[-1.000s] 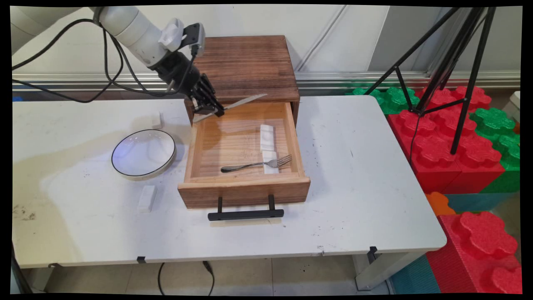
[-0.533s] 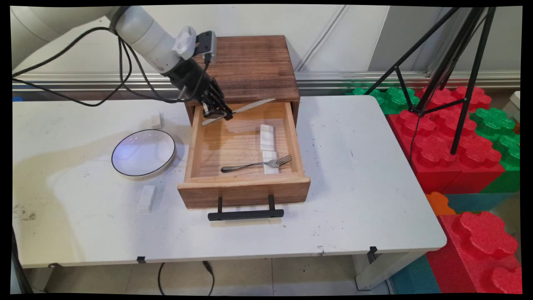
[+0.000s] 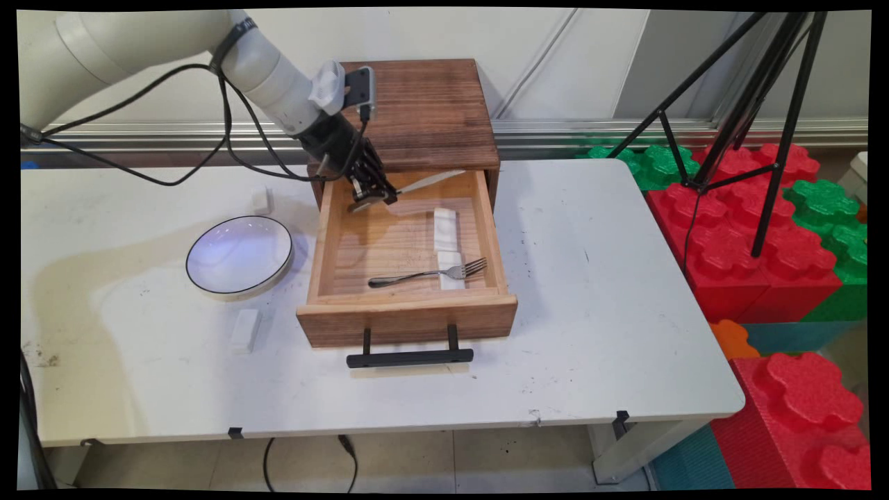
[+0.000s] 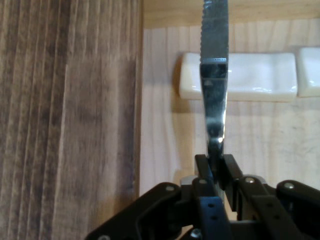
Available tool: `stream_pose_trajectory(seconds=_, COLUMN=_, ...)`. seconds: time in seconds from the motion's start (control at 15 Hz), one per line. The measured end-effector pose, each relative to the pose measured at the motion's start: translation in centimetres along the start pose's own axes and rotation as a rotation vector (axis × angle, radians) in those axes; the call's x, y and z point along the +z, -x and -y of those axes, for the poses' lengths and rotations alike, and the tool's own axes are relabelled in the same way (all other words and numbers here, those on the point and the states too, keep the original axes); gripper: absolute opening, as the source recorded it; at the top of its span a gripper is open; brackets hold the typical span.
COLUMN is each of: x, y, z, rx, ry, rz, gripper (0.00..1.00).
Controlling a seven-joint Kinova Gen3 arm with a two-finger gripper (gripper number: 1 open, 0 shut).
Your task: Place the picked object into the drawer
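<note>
A: What does the tool (image 3: 378,196) hold?
B: A table knife (image 3: 417,184), pinched by its handle between the two fingers (image 4: 202,172). It hangs over the back left corner of the open wooden drawer (image 3: 406,316), blade pointing toward the drawer's right wall. In the hand view the serrated blade (image 4: 215,30) runs off the top edge, so its tip is cut off; the handle end shows just left of the tool in the main view.

A: What lies below?
B: Two white rests (image 3: 445,229) in a line on the drawer floor, and a fork (image 3: 427,273) with its tines on the nearer rest. In the hand view the second rest (image 4: 309,70) is cut off at the right edge.

A: And outside the drawer?
B: On the surface (image 3: 611,292), left of the drawer, a black-rimmed white plate (image 3: 239,255) and two small white blocks, one beyond it (image 3: 261,200) and one nearer (image 3: 245,330).
</note>
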Motion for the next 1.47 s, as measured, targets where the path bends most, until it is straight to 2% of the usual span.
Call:
stream_pose_trajectory(seconds=0.33, x=1.9, y=0.9, z=-0.1, rx=-0.011, ry=0.007, rz=0.023, gripper=0.00)
stream_pose_trajectory(seconds=0.87, x=3.2, y=1.6, z=-0.9, rx=-0.013, ry=0.019, rz=0.038, gripper=0.00)
stream_pose_trajectory(seconds=0.93, x=3.3, y=1.6, z=-1.0, rx=-0.013, ry=0.020, rz=0.037, gripper=1.00)
stream_pose_trajectory(seconds=1.47, x=2.7, y=1.1, z=-1.2, rx=-0.015, ry=-0.001, rz=0.018, gripper=1.00)
